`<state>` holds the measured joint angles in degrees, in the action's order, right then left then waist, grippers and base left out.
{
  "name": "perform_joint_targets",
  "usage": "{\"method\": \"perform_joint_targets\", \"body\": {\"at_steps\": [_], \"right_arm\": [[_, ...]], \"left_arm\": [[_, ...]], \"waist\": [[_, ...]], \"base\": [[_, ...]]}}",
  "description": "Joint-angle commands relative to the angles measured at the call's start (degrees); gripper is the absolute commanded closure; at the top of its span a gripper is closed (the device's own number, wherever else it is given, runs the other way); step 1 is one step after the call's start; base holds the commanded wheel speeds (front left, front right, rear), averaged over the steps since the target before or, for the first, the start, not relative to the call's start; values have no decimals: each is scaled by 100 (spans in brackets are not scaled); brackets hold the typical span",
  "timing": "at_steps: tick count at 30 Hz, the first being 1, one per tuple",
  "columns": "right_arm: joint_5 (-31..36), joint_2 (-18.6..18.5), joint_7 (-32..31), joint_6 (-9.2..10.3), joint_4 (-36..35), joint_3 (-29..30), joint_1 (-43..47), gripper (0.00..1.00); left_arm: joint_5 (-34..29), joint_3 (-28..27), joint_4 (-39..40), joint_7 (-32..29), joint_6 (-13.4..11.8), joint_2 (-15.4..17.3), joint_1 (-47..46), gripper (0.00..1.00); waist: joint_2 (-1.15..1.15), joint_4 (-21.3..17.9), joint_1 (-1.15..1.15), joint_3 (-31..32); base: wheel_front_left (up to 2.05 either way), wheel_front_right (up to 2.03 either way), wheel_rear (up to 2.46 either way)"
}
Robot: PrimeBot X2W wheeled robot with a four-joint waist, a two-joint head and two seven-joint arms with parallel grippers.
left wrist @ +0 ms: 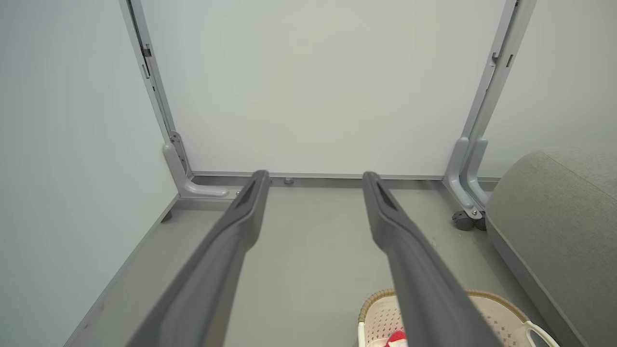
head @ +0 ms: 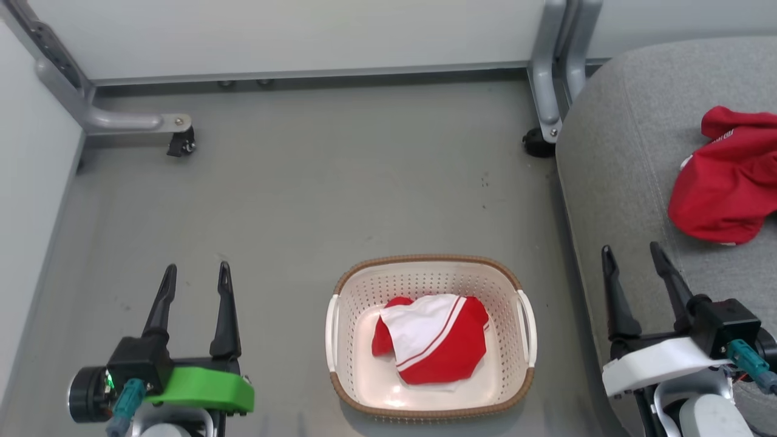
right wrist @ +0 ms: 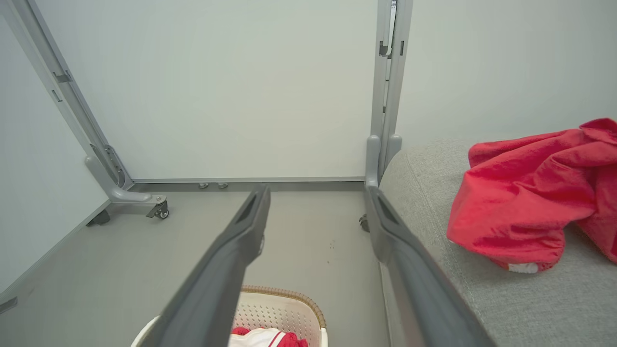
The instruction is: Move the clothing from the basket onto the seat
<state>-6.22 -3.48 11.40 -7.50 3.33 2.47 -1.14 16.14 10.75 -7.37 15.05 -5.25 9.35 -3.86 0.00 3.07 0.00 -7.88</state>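
My left end effector (head: 198, 268) has two long, dark, tapering fingers (head: 226, 315) on a black block, with a bright green cover (head: 203, 388) at the wrist. A teal connector (head: 126, 397) and a small green light (head: 109, 381) sit beside a round black knob (head: 85, 394). My right end effector (head: 630, 247) matches it but wears a white cover (head: 655, 361), over a pale grey forearm (head: 710, 419).

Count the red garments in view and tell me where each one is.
2. One red-and-white garment lies crumpled in the basket; a red garment lies on the grey seat. Another could be hidden beneath the basket one.
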Motion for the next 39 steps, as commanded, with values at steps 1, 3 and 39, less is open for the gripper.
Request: {"method": "perform_joint_targets", "body": {"at_steps": [1, 3, 39], "right_arm": [[34, 4, -52, 2, -73, -34, 147, 0], [21, 10, -103, 2, -130, -71, 257, 0], [-109, 54, -450, 2, -550, -250, 847, 0]], "left_arm": [[-96, -66, -8, 18, 63, -48, 165, 0], [-131, -106, -43, 18, 132, -70, 260, 0], [-615, -523, -464, 18, 754, -483, 631, 0]], "waist": [[0, 115, 0, 188], [0, 112, 0, 269], [0, -42, 0, 649]], "base": [[0, 0, 0], [0, 0, 0], [0, 0, 0]]}}
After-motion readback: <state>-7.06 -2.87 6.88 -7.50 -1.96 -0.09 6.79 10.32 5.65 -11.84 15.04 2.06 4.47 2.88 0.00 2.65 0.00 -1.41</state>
